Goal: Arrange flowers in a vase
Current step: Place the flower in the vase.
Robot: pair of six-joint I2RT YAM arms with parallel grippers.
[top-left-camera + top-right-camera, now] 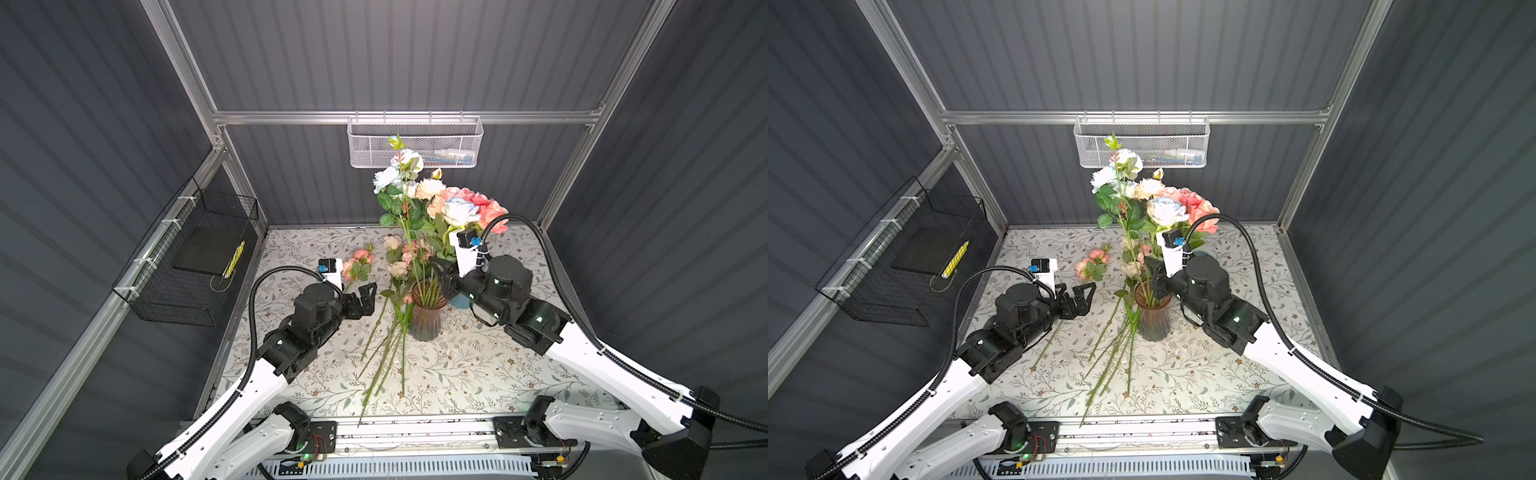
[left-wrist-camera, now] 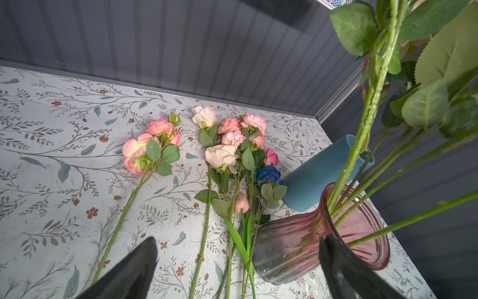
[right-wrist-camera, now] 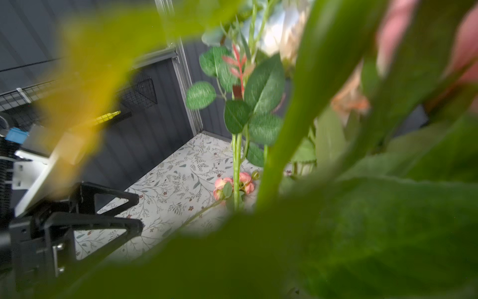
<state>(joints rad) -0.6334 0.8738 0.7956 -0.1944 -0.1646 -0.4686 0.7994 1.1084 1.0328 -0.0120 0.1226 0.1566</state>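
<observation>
Blurred green leaves (image 3: 362, 233) are crowding right up against the right wrist lens, so we are seeing almost nothing of the right claw (image 1: 437, 275) from there. In both top views it is reaching in among the stems (image 1: 427, 291) just above the rim of the pink glass vase (image 1: 424, 322). The foliage is hiding its jaws, and we cannot tell whether it is gripping a stem or standing free.

The flowers (image 1: 436, 199) are sitting in two lots. A tall bunch is standing in the vase, and the loose ones (image 2: 227, 155) are lying flat on the printed tablecloth (image 1: 478, 374) just beside it, heads toward the back wall. One pink sprig (image 2: 152, 147) is lying a little apart on the left arm's side. A blue vessel (image 2: 318, 176) is standing just behind the vase.

We are judging these as light and forgiving. The fabric heads are likely crushing easily. The thin stems are probably wire-cored, stiff enough to steer but smooth and prone to rolling under a pinch. We are favouring a hold on bare stem below the leaves, around the middle, never on the bloom. The vase is the fragile piece, and the tall bunch is likely making it top-heavy.

The left claw (image 1: 368, 300) is hanging spread to its widest, holding nothing. It is hovering above the lone sprig's stem, near the vase but apart from it.
</observation>
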